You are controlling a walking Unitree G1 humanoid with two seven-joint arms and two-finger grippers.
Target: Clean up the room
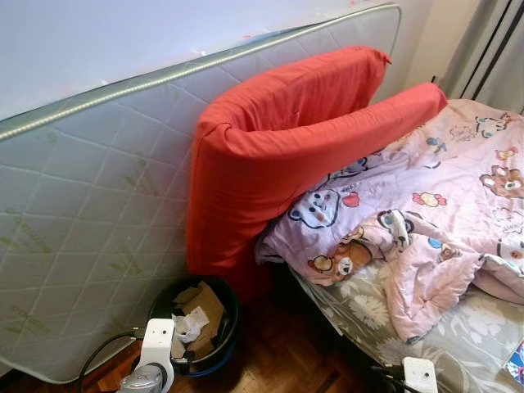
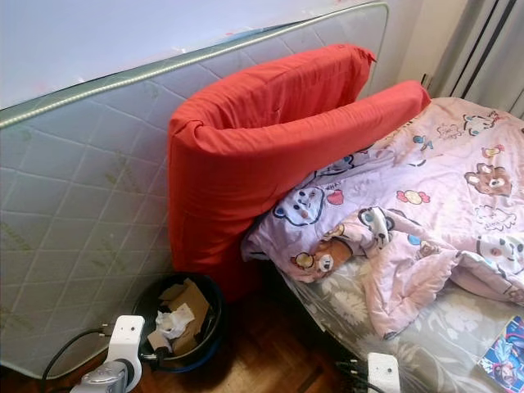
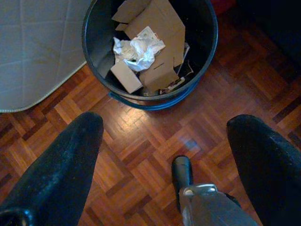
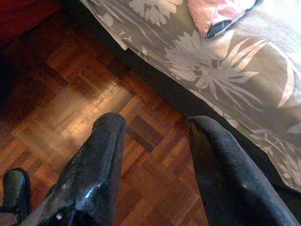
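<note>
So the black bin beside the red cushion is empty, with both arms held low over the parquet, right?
Not empty. The left wrist view shows the black bin holding cardboard pieces and crumpled white paper. It does stand beside the red cushion, with both arms low over the parquet.

This is a bedroom in a home. There is a bed [image 1: 458, 344] with a pink teddy bear blanket [image 1: 442, 205] and a big red cushion [image 1: 278, 155]. A spare mattress [image 1: 90, 213] leans on the wall, and a bin [image 3: 150, 47] sits on the wood floor [image 3: 141, 150].
</note>
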